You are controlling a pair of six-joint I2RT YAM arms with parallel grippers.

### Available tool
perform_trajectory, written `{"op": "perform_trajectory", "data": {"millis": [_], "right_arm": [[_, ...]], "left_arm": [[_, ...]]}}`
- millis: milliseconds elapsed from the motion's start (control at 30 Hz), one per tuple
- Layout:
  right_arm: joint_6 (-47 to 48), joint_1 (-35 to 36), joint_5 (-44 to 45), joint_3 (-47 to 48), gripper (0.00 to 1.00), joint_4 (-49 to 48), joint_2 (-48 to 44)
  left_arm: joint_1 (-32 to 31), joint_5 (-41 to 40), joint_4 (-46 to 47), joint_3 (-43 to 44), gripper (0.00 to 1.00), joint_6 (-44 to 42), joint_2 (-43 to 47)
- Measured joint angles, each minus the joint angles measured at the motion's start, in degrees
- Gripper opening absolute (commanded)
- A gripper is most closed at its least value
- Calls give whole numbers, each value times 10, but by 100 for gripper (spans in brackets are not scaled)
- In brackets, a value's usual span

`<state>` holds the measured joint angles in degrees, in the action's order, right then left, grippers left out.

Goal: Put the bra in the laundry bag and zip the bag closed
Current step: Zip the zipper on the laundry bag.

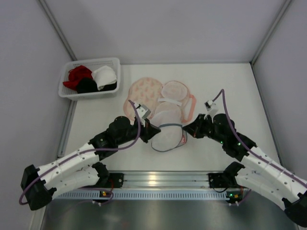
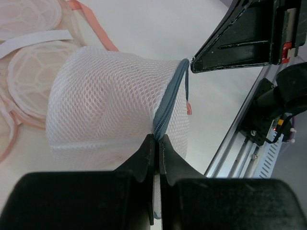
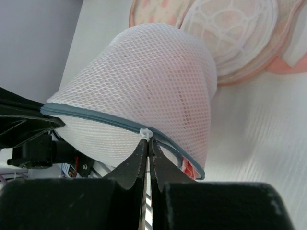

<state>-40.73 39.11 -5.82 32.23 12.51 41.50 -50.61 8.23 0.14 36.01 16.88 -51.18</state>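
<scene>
A white mesh laundry bag point(image 1: 168, 129) with a grey-blue zip point(image 3: 96, 117) hangs stretched between my two grippers at the table's front middle. My left gripper point(image 2: 157, 139) is shut on the zip band at the bag's left end. At the bag's right end my right gripper point(image 3: 147, 140) is shut on the white zip pull point(image 3: 146, 132), and the zip looks parted to the right of the pull. In the left wrist view the right gripper's tip point(image 2: 192, 64) meets the zip's far end. The bra is mostly hidden; a faint pink tint shows through the mesh, and a bright coral-pink piece at the bag's open right end.
Behind the mesh bag a round peach-orange floral bag point(image 1: 144, 91) lies flat, its other half point(image 1: 175, 93) showing a white lattice frame and a strap point(image 1: 193, 105). A white basket point(image 1: 113, 62) at the back left holds red, black and white garments. A metal rail point(image 1: 158, 181) runs along the near edge.
</scene>
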Motion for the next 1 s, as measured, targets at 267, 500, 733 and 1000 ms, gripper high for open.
{"op": "perform_trajectory", "data": {"millis": [267, 500, 733, 1000], "right_arm": [[33, -7, -1, -6, 0, 18, 10], [94, -7, -19, 11, 0, 33, 48], [132, -7, -33, 39, 0, 39, 48], [158, -7, -50, 45, 0, 39, 48]], "left_arm": [[4, 16, -56, 37, 98, -14, 16], [3, 51, -108, 151, 98, -127, -77], [3, 113, -131, 228, 98, -224, -210], [3, 134, -170, 275, 98, -298, -315]]}}
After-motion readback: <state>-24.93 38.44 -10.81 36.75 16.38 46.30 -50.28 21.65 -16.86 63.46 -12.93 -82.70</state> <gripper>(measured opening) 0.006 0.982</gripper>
